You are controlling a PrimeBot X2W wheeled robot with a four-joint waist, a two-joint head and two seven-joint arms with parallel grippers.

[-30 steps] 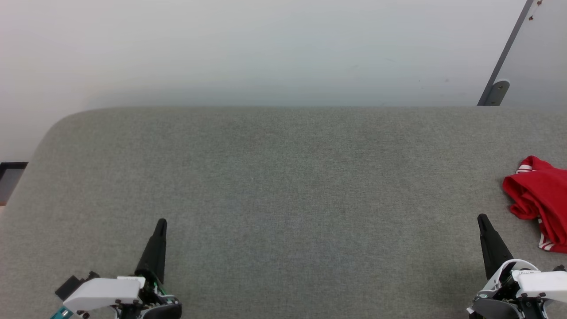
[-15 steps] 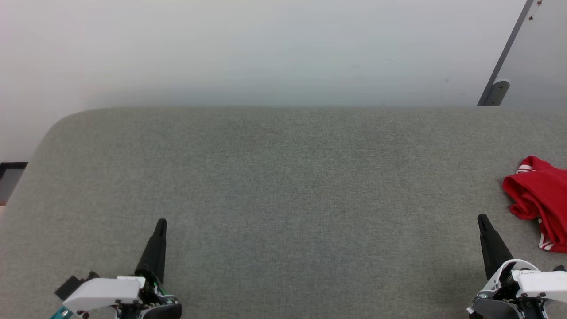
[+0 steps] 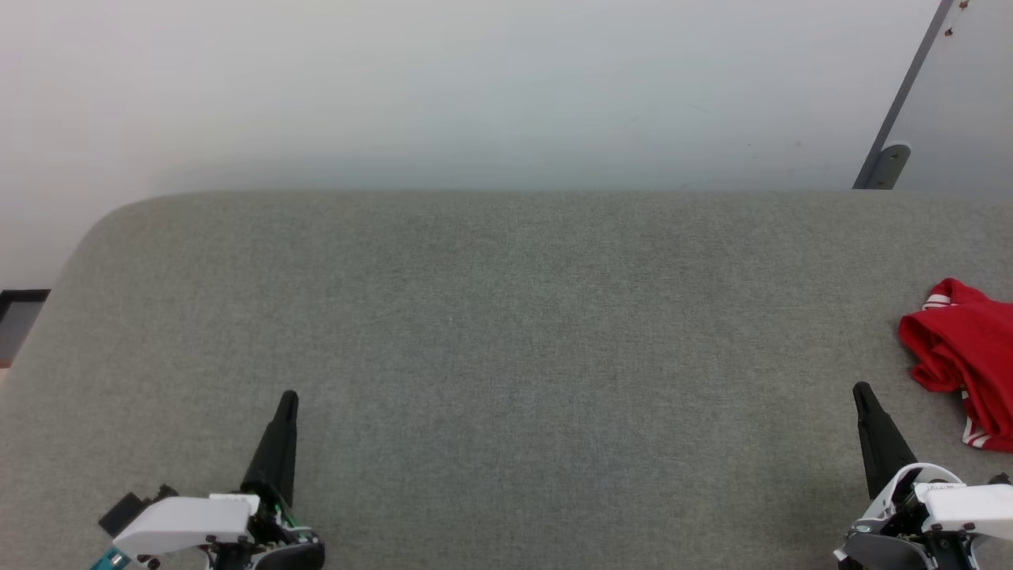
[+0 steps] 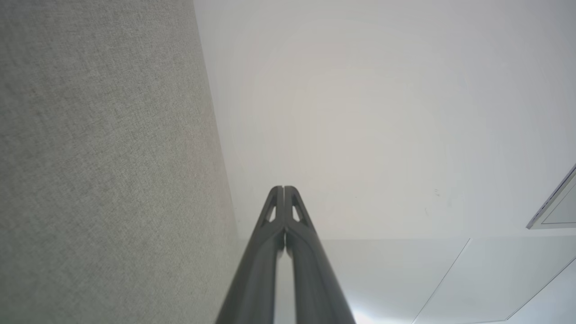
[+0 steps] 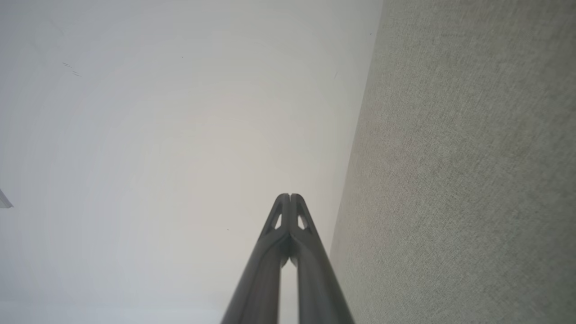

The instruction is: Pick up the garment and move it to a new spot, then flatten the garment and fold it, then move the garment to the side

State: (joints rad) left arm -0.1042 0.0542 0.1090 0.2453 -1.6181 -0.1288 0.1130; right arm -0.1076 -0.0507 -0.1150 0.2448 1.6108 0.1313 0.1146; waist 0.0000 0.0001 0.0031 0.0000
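head view: one crumpled red garment (image 3: 961,356) lies at the grey table's (image 3: 506,332) right edge; two grippers, left gripper (image 3: 288,398) and right gripper (image 3: 861,389), both closed and empty, apart from it.

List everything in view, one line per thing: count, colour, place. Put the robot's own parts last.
garment: one, red with red-and-white striped trim, crumpled on the table at the head view's right border, partly cut off.
table: one, grey fabric top, spanning the head view.
wall: one, pale, behind the table.
post: one, grey, slanted, upper right.
left gripper: one, dark fingers, shut, lower left.
right gripper: one, dark fingers, shut, lower right, near the garment but apart from it.
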